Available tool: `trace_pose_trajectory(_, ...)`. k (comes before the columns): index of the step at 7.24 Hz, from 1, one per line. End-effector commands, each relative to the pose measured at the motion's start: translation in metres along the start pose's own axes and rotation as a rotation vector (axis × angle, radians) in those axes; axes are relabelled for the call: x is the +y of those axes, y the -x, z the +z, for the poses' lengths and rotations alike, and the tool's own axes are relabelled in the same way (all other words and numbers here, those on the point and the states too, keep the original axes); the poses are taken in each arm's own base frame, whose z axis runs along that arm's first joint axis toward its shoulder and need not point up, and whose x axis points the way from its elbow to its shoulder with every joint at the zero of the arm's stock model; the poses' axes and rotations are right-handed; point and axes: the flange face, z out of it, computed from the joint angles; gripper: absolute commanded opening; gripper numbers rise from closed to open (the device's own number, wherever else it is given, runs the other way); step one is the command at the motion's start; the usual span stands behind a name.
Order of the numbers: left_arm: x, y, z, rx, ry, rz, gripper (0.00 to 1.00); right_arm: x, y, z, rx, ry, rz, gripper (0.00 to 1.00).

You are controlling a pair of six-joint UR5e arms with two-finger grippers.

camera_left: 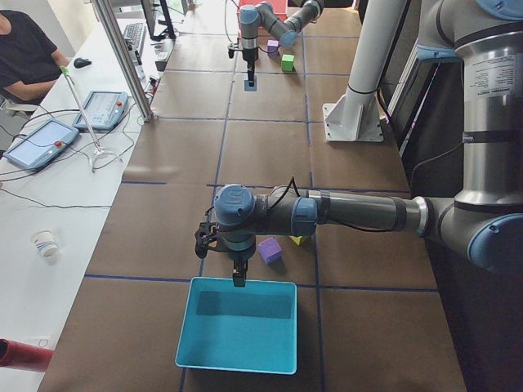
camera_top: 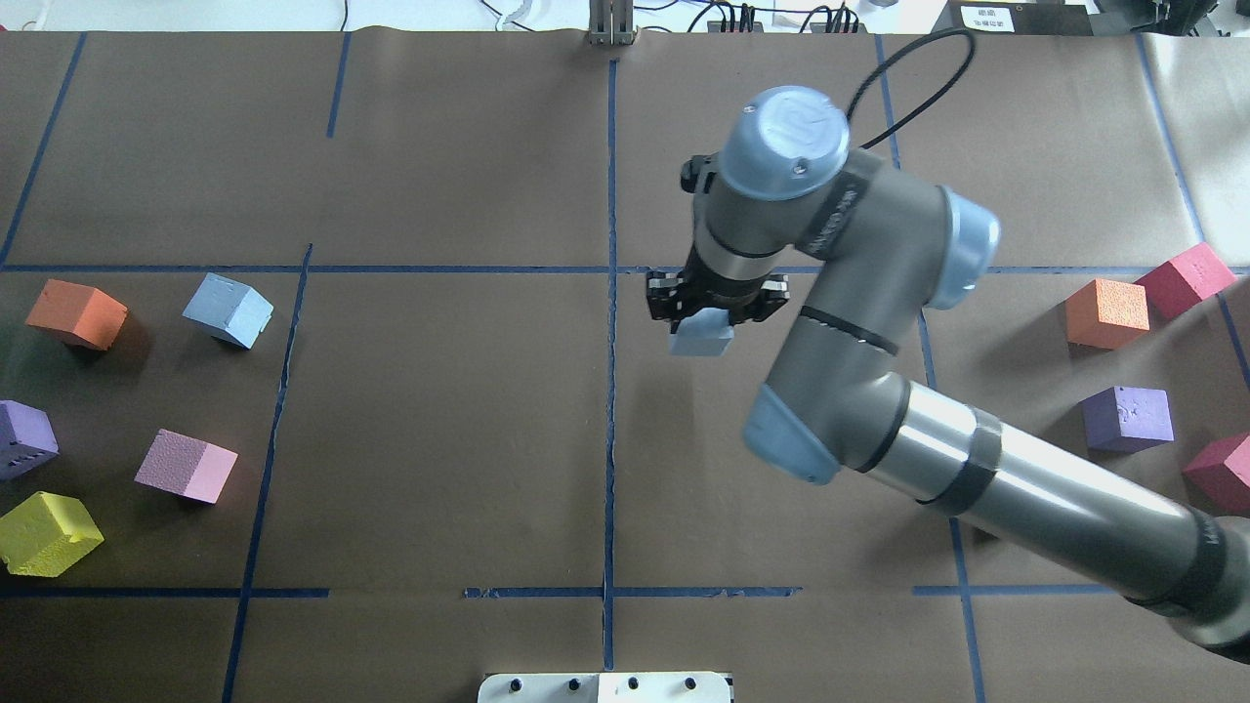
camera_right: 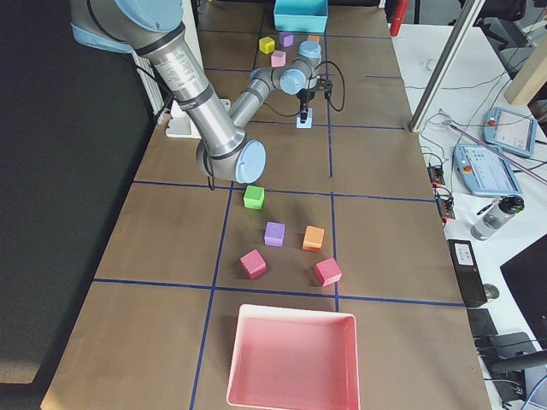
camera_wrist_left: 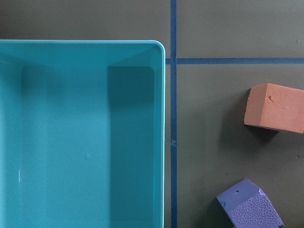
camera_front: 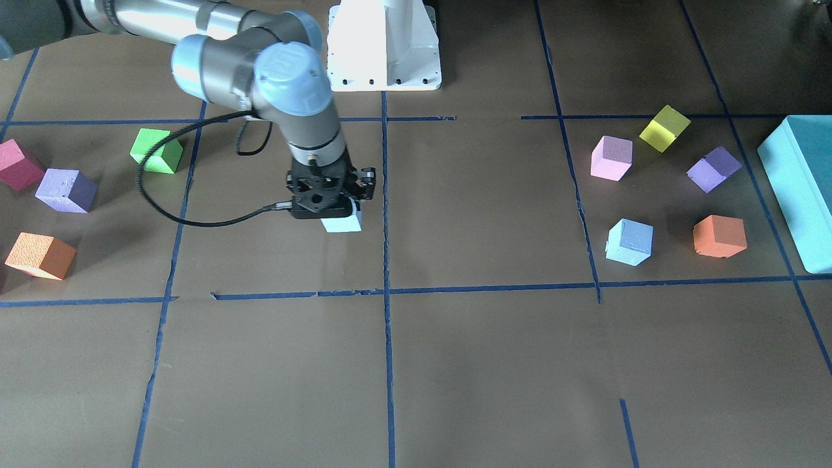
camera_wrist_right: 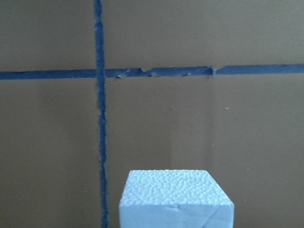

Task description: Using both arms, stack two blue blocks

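My right gripper points straight down, shut on one pale blue block just beside the table's centre line, well above the paper. The block's top fills the bottom of the right wrist view. The second blue block lies free on the robot's left side. My left gripper shows only in the exterior left view, hanging over the far rim of the teal tray. I cannot tell whether it is open or shut.
Near the second blue block lie an orange cube, a purple one, a pink one and a yellow one, with the teal tray beyond. On the robot's right lie several cubes, among them a green one, and a pink tray.
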Motion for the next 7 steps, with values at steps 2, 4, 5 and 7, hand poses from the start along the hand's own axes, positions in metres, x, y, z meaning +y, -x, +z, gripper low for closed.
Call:
trace_pose_trajectory(2, 0.000, 0.001, 0.001, 0.000, 0.002, -0.001, 1.00, 0.019, 0.061, 0.032, 0.049, 0.009, 0.013, 0.03)
trace_pose_trajectory(4, -0.001, 0.001, 0.001, 0.000, 0.003, -0.002, 1.00, 0.014, 0.055, 0.047, 0.079, 0.014, 0.023, 0.07)
trace_pose_trajectory(5, -0.004, -0.001, -0.001, 0.000, -0.001, 0.000, 1.00, 0.013, 0.052, 0.050, 0.084, 0.015, 0.023, 0.12)
trace_pose_trajectory(7, -0.009, -0.002, -0.002, 0.000, -0.006, 0.005, 1.00, 0.012, 0.050, 0.053, 0.090, 0.017, 0.017, 0.60)
